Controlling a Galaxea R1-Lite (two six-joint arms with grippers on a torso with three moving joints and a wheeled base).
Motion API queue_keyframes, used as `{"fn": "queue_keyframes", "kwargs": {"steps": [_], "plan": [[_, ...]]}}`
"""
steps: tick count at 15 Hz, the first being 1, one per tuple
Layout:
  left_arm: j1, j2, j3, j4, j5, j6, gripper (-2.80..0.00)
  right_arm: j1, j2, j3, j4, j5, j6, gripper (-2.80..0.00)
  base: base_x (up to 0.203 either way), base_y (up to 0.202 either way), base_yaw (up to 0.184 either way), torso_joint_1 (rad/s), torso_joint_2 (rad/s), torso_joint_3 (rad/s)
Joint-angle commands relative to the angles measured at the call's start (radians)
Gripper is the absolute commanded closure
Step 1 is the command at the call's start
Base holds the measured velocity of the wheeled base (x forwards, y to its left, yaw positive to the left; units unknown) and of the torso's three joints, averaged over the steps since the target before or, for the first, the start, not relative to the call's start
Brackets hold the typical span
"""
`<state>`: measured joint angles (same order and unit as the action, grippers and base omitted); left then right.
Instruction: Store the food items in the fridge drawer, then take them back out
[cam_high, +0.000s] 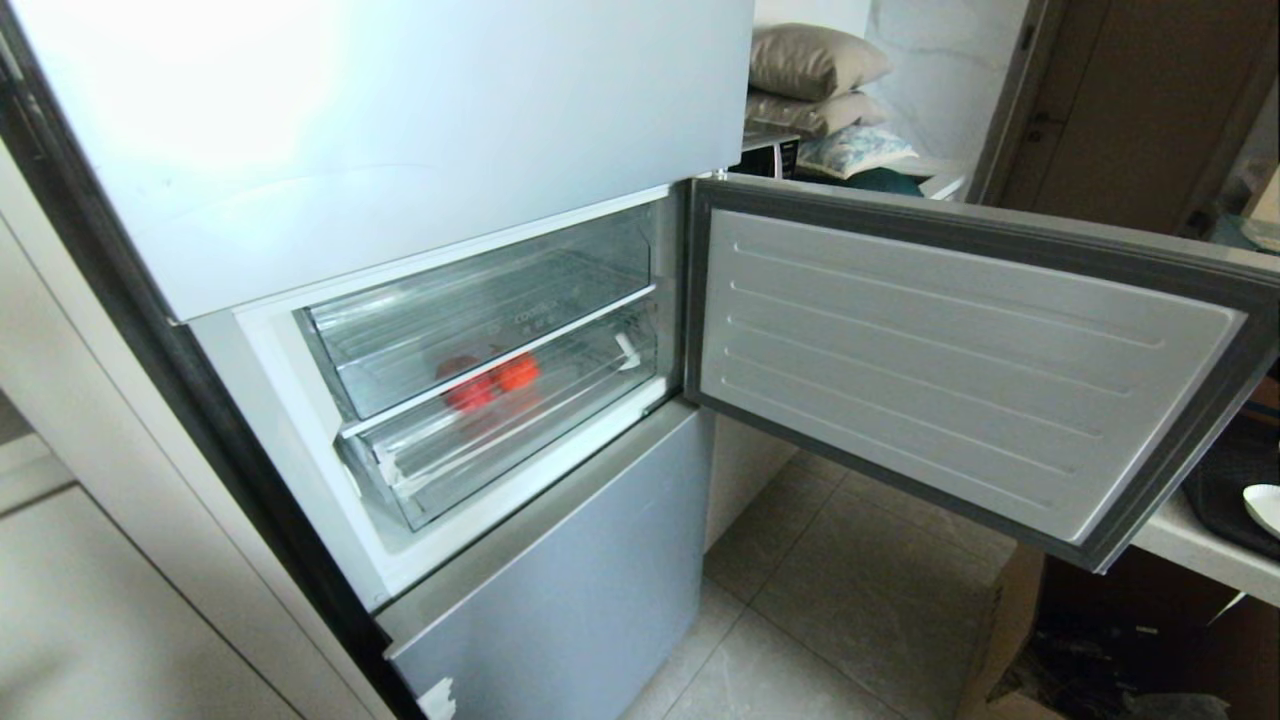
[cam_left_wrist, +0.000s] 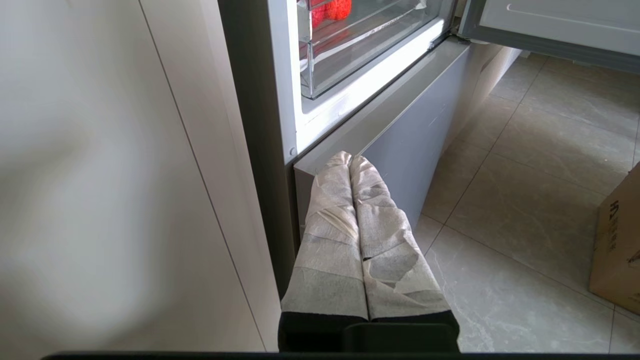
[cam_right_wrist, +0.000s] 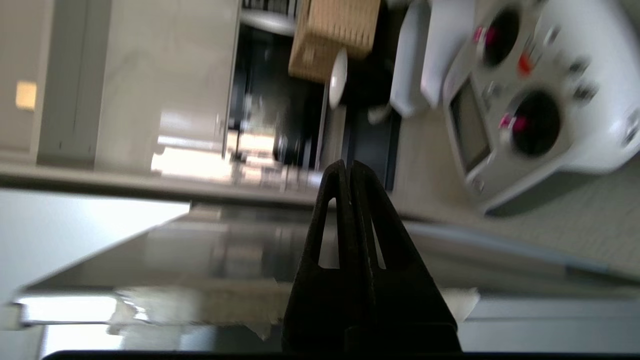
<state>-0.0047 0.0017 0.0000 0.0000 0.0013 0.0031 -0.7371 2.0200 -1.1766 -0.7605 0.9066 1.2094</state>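
Observation:
Behind the open fridge door sit two clear containers, one above the other. The lower one is the fridge drawer (cam_high: 500, 440), pushed in. Inside it lie the food items, a round red one (cam_high: 468, 392) and an orange-red one (cam_high: 518, 372), side by side. The left wrist view catches them again as the orange-red item (cam_left_wrist: 340, 7) and the red item (cam_left_wrist: 317, 15) in the drawer (cam_left_wrist: 360, 55). My left gripper (cam_left_wrist: 350, 157), with tape-wrapped fingers, hangs shut and empty low beside the fridge's bottom panel. My right gripper (cam_right_wrist: 346, 165) is shut and empty over a glossy grey surface. Neither arm shows in the head view.
The compartment door (cam_high: 960, 370) stands swung wide to the right. Above the drawer is a clear bin with faint lettering (cam_high: 480, 310). A cardboard box (cam_left_wrist: 617, 245) stands on the tiled floor. A white remote controller with two joysticks is near the right gripper.

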Motion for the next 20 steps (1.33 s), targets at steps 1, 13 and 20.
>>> {"fn": "queue_keyframes", "kwargs": {"steps": [1, 13, 20], "plan": [[0.000, 0.000, 0.000, 0.000, 0.000, 0.000, 0.00, 0.024, -0.007, -0.002, 0.023, 0.051, 0.007, 0.00, 0.000, 0.000, 0.000, 0.000, 0.00, 0.000], [0.000, 0.000, 0.000, 0.000, 0.000, 0.000, 0.00, -0.014, -0.770, 0.465, 0.102, 0.058, 0.011, 0.00, 0.000, 0.000, 0.000, 0.000, 0.00, 0.000], [0.000, 0.001, 0.000, 0.000, 0.000, -0.001, 0.00, 0.407, -0.653, 0.480, 0.264, -0.675, -0.219, 0.00, 0.000, 0.000, 0.000, 0.000, 0.00, 0.000]]}}
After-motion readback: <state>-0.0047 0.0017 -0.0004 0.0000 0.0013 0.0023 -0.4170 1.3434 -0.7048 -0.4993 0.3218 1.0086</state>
